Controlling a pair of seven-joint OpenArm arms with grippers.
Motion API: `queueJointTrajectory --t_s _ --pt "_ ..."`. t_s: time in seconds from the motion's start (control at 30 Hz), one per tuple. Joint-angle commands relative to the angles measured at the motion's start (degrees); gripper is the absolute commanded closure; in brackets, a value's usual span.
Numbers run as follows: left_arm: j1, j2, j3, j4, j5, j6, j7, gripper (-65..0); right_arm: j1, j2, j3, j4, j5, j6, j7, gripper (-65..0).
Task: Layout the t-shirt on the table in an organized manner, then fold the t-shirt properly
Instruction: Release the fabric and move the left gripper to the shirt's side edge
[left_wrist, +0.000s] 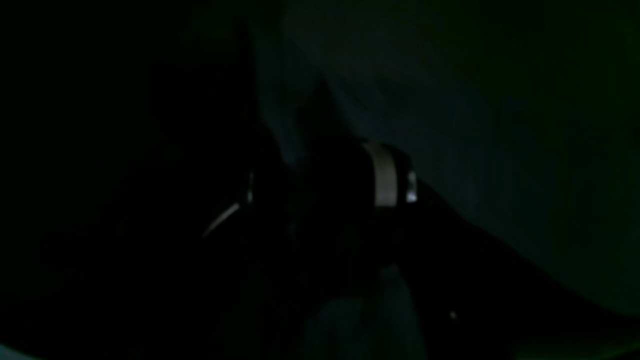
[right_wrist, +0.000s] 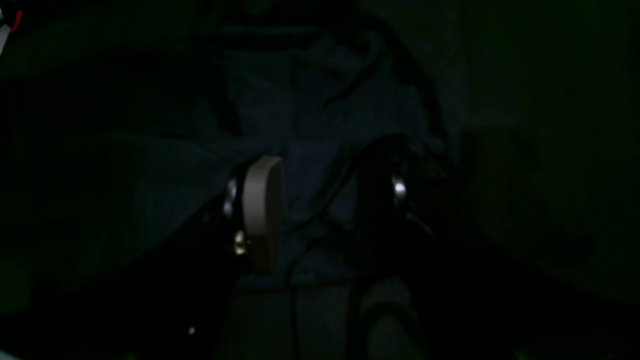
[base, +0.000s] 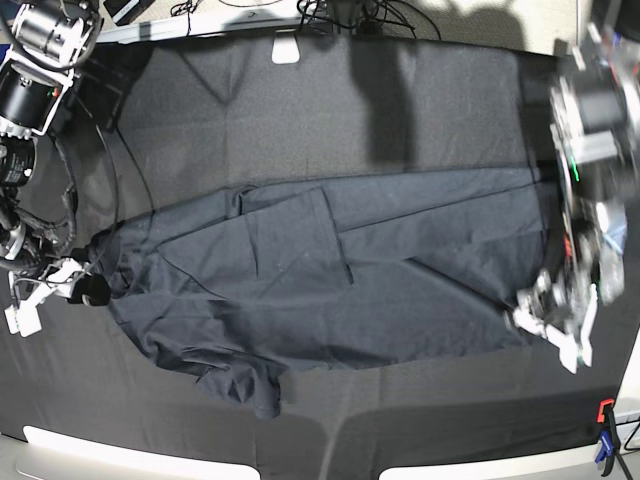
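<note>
t-shirt (base: 330, 275) spread on black-clothed table (base: 420, 90), long axis left-right across base view, sleeve (base: 245, 385) toward near edge | right gripper (base: 85, 290) raised over one end, pads (right_wrist: 262, 212) parted | left gripper (base: 550, 315) low at other end, blurred; grip cannot tell

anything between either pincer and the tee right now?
Nothing visible. Only the left pincer is already at the t-shirt: right pincer raised over one end of the cloth, left pincer at the other. Only the table surrounds it.
</note>
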Motion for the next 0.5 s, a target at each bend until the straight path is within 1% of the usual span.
queueJointTrajectory --t_s 0.0,0.07,0.1,0.23,0.33,0.47 --pt "-3.3 -1.0 -0.2 -1.8 -0.3 -0.3 -2.3 -23.7 1.2 1.3 0.2 0.9 1.3 0.8 -0.1 -26.4" --pt "-5.8 -1.6 -0.2 -5.9 0.8 -0.2 -4.5 -23.7 1.2 1.3 0.2 0.9 1.3 0.8 -1.2 -26.4" --pt "-6.6 -1.9 -0.2 -7.4 1.9 0.6 -5.9 -23.7 1.2 1.3 0.2 0.9 1.3 0.8 -1.5 -26.4" --pt "-7.4 -2.7 -0.2 -9.4 5.8 4.7 -10.8 -23.7 1.2 1.3 0.2 0.9 1.3 0.8 -1.4 -26.4" --pt "-6.6 -2.8 -0.2 -9.6 7.2 7.4 -13.7 -23.7 1.2 1.3 0.2 0.9 1.4 0.8 -1.4 -26.4" --pt "-5.7 -2.2 -0.2 -10.0 7.1 7.2 -14.1 -23.6 1.2 1.3 0.2 0.9 1.4 0.8 -1.4 -26.4"
